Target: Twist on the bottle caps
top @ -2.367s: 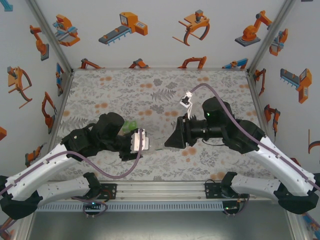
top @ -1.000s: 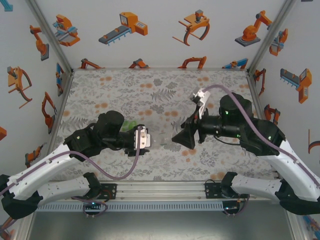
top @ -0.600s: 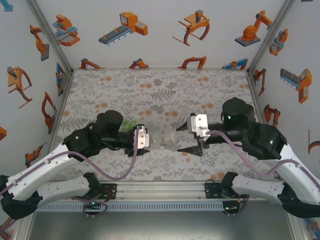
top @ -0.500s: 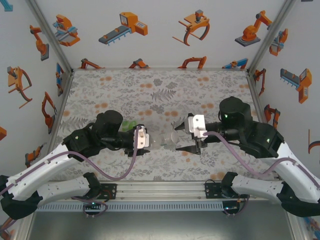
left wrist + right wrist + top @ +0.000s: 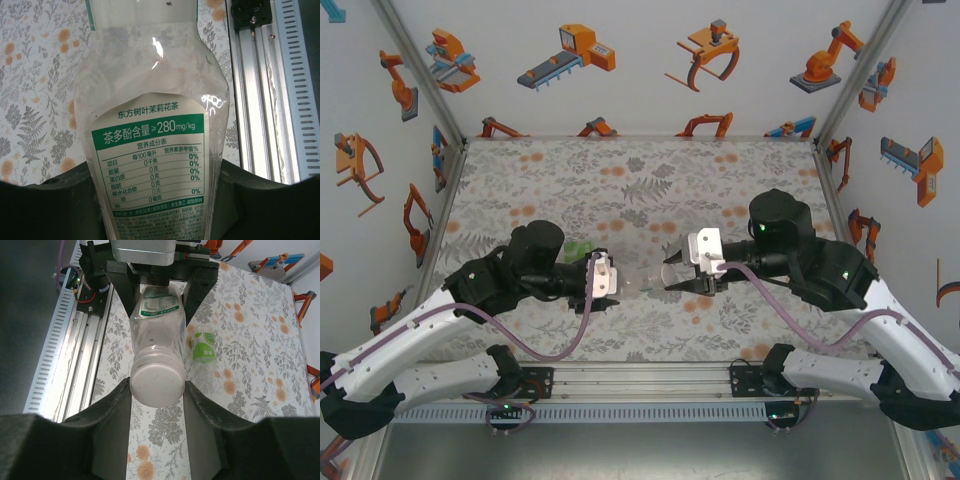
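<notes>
Floral-printed cloth covers the table (image 5: 620, 170), with white walls (image 5: 620, 60) around it carrying orange robot-arm drawings and a grey aluminium rail (image 5: 640, 380) along the near edge.

Two bottles can be counted, and one cap. The clear bottle (image 5: 640, 284) lies level in the air between the two arms, above the near middle of the table and not far from the rail. The left gripper (image 5: 612, 284) is clamped round its labelled lower body. On the bottle's mouth sits a white cap (image 5: 156, 385), facing the right gripper (image 5: 672, 282), whose fingers (image 5: 115, 410) press against it on either side. The second bottle, squat and green (image 5: 203, 346), lies on its side on the cloth beyond the left wrist, apart from the held one and from both grippers.

Both arms crowd the near third of the table. The far half of the cloth lies open up to the back wall, and there are bare strips along both side edges.

In the left wrist view the held bottle's label has a green band reading "茶多酚含量≥280mg/kg", with "东方树叶茉莉花茶" above it. Below is "营养成分表" and a table whose rows end in 0%. The green bottle's white label is too small to read.
</notes>
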`<act>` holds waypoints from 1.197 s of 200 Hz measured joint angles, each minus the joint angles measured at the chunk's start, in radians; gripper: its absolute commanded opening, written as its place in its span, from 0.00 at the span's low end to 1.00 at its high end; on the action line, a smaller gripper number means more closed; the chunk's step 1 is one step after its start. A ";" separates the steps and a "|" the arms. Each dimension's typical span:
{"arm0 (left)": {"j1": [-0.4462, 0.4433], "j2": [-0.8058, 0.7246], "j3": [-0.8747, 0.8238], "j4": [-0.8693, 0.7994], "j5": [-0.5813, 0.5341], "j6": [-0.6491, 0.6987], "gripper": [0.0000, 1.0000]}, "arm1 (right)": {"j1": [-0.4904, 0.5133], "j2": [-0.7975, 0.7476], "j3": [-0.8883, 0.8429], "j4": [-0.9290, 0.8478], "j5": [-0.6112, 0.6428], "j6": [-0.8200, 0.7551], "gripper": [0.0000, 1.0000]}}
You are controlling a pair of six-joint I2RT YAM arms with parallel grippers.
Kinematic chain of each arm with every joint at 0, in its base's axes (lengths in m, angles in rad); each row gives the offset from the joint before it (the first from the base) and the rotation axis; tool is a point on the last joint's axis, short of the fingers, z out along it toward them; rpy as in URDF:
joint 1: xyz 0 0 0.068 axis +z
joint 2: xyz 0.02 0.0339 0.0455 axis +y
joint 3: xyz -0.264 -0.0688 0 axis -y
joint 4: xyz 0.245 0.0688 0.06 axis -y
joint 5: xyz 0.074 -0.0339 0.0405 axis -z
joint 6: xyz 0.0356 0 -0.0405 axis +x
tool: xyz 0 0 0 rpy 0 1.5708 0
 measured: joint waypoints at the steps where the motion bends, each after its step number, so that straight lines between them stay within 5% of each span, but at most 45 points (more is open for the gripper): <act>1: 0.000 0.000 0.000 0.000 0.000 0.000 0.00 | 0.000 0.000 0.000 0.001 0.000 0.002 0.25; 26: 0.000 0.000 0.001 0.001 -0.001 0.000 0.00 | 0.000 -0.008 -0.009 0.019 0.020 0.088 0.17; 60: 0.000 0.000 0.001 -0.008 -0.008 0.000 0.00 | 0.000 -0.056 -0.095 0.123 0.081 0.397 0.00; 100: 0.000 0.005 0.001 -0.024 -0.032 -0.002 0.00 | 0.001 -0.122 -0.217 0.243 0.232 0.946 0.00; 137: 0.001 0.011 0.001 -0.023 -0.048 -0.016 0.00 | 0.002 -0.100 -0.196 0.174 0.344 1.392 0.00; 196: 0.002 0.027 0.001 -0.031 -0.048 -0.019 0.00 | 0.003 -0.055 -0.132 0.000 0.389 1.874 0.00; 239: 0.002 0.027 0.001 -0.026 -0.050 -0.019 0.00 | 0.004 -0.042 -0.100 -0.035 0.398 1.917 0.47</act>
